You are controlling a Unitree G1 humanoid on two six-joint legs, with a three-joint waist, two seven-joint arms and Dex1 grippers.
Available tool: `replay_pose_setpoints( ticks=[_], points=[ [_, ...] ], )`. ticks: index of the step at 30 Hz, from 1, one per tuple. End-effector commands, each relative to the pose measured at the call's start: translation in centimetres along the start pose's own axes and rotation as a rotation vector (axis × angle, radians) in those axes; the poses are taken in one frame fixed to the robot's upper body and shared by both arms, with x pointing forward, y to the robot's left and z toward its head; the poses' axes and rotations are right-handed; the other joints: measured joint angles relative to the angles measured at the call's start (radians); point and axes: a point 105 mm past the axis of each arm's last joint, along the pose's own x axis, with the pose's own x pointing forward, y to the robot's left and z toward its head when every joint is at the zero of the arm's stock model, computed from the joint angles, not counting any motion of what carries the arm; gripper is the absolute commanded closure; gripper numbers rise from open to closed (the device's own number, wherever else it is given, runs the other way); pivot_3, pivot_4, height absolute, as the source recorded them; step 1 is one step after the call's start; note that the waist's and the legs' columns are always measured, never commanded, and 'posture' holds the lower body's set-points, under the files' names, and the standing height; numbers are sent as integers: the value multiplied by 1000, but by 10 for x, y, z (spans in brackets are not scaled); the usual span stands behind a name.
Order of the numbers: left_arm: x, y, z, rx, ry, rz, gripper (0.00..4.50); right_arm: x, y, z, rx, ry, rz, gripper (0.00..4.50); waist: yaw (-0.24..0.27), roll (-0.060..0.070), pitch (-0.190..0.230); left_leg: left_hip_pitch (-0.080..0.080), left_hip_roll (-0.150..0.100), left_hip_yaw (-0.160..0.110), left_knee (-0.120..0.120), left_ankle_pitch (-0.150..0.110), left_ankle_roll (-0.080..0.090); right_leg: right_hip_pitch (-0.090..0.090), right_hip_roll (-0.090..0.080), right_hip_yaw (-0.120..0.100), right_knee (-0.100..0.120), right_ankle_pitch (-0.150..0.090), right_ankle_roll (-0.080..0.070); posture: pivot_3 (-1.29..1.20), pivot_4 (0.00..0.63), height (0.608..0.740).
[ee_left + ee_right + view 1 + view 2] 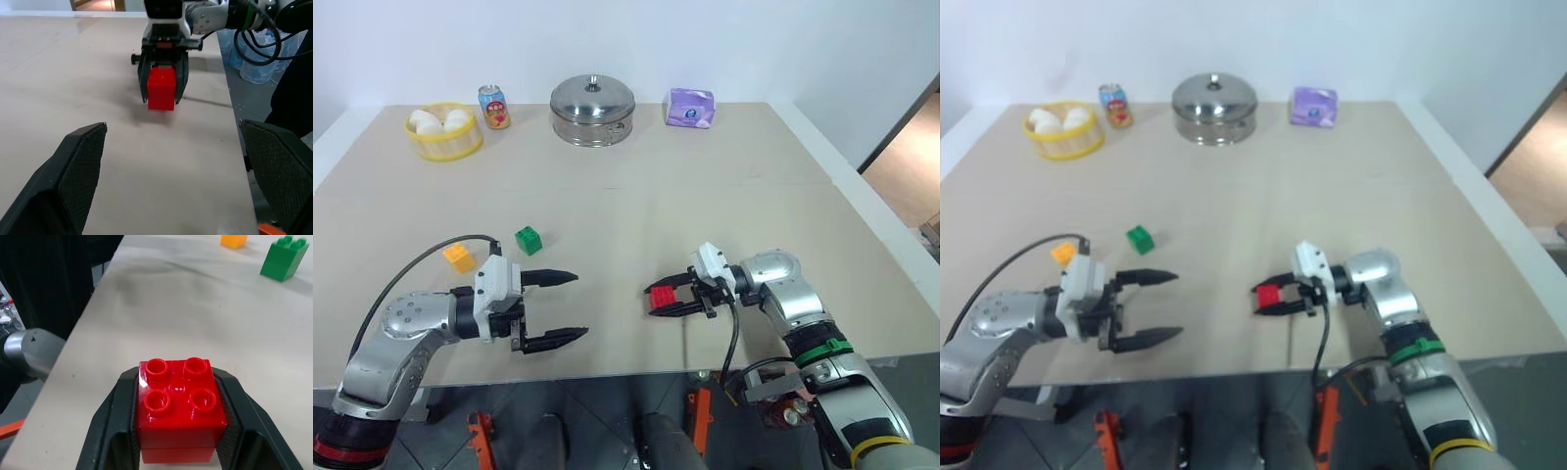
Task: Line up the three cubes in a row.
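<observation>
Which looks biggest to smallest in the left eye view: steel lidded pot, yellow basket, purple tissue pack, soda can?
1. Steel lidded pot
2. Yellow basket
3. Purple tissue pack
4. Soda can
All stand similarly far back, so the order holds.

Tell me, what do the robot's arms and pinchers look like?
Both arms are shiny silver metal with rounded joints. Each ends in a white block and a gripper with two black fingers: left gripper, right gripper. Black cables loop along them. The right arm wears green and yellow bands.
</observation>
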Motion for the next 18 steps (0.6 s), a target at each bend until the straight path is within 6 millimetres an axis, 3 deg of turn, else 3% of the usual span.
replay_pose_setpoints(
  ticks=[1, 6, 8, 14, 18],
  points=[
    [-4, -2, 10, 40, -9, 9, 0, 0, 3, 4, -58, 9, 72, 3206, 0, 0, 0, 0, 0, 0, 0, 0, 0, 0, 0, 0, 0, 0, 0, 0, 150, 739],
    [-6, 0, 14, 37, -9, 37, 0, 4, 6, -2, -60, 24, 100, 3206, 0, 0, 0, 0, 0, 0, 0, 0, 0, 0, 0, 0, 0, 0, 0, 0, 150, 739],
    [-6, 0, 15, 34, -11, 41, 0, 5, 7, -3, -61, 31, 111, 2150, 0, 0, 0, 1, 0, 0, 0, 0, 0, 0, 0, 0, 0, 0, 0, 0, 150, 739],
    [-7, 0, 15, 30, -7, 47, 0, 5, 7, 0, -61, 17, 120, 85, 0, 0, 0, 1, 0, 0, 0, 0, 0, 0, 0, 0, 1, 0, 0, 0, 150, 739],
    [-8, 1, 15, 29, -1, 47, 0, 2, 6, 13, -63, -21, 117, 35, 0, 0, 0, 1, 0, 0, 0, 0, 0, 0, 0, 0, 1, 0, 0, 0, 150, 739]
  ],
)
